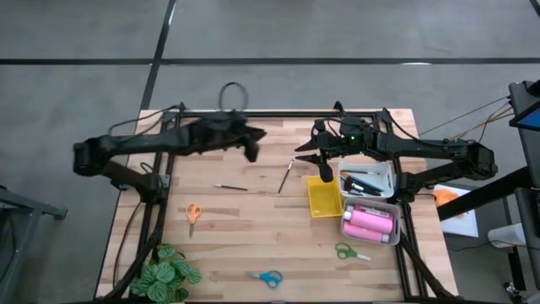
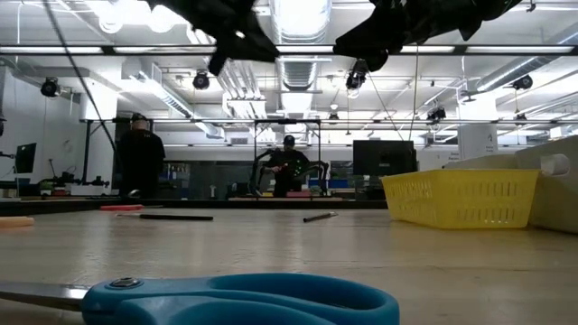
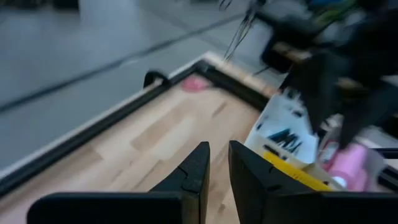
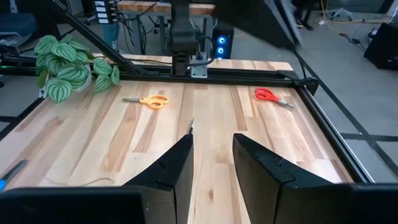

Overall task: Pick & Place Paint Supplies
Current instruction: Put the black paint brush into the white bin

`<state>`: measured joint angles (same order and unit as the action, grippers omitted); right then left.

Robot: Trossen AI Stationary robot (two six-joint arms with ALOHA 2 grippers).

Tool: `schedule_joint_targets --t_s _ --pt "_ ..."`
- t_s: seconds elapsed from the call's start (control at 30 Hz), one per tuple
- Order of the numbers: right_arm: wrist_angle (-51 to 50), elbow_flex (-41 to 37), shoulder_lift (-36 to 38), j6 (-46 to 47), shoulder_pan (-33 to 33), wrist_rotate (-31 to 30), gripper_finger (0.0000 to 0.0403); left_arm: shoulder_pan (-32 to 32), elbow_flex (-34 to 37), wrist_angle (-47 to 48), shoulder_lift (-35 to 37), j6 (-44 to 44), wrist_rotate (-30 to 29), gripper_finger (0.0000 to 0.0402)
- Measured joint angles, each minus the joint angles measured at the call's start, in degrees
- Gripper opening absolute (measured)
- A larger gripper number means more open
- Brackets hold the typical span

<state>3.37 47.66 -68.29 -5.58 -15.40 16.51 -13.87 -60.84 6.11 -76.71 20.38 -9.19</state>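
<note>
We saw both arms raised over the far half of the wooden table (image 1: 253, 228), each with nothing in it. The left claw (image 1: 251, 150) hung above the boards near the far rail, its fingers (image 3: 196, 177) standing only a narrow slit apart and pinching nothing. The right claw (image 1: 325, 169) hovered just over the far end of the yellow tray (image 1: 324, 200), its fingers (image 4: 176, 165) parted by a modest gap, also gripping nothing.

Beside the yellow tray sat a white tray (image 1: 368, 181) holding dark brushes, and nearer the front a second white tray (image 1: 371, 224) held the pink bottles (image 1: 369, 222). We could make out white caps on them from above.

Loose on the table lay two thin brushes: one (image 1: 230, 187) left of centre, and another (image 1: 284, 178) lying at a slant between the two claws. The orange scissors (image 1: 193, 214) lay on the left part of the table, the green scissors (image 1: 349, 252) at the front right just before the bottle tray, and the blue scissors (image 1: 267, 277) at the front edge, filling the foreground of the low view. The right wrist camera also showed red scissors (image 4: 270, 96) near one rail. A leafy plant (image 1: 167, 274) stood at the front left corner. In the room behind, two people (image 2: 138, 153) were visible.
</note>
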Motion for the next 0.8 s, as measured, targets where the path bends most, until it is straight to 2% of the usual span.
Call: schedule_joint_targets --t_s 0.13,0.4,0.67,0.8 --pt "-0.1 0.0 0.0 0.0 0.0 0.0 0.0112 0.0 10.5 -7.2 10.9 -2.2 1.1 0.0061" --pt "-0.1 -0.1 0.0 0.0 0.0 0.0 0.0112 0.1 26.2 -11.3 32.1 -5.6 6.1 0.0061" --pt "-0.1 -0.1 0.0 0.0 0.0 0.0 0.0112 0.1 36.6 -16.5 47.9 -6.9 8.2 0.0061" --pt "-0.1 -0.1 0.0 0.0 0.0 0.0 0.0112 0.1 39.5 -16.2 52.9 -7.1 12.0 0.0061"
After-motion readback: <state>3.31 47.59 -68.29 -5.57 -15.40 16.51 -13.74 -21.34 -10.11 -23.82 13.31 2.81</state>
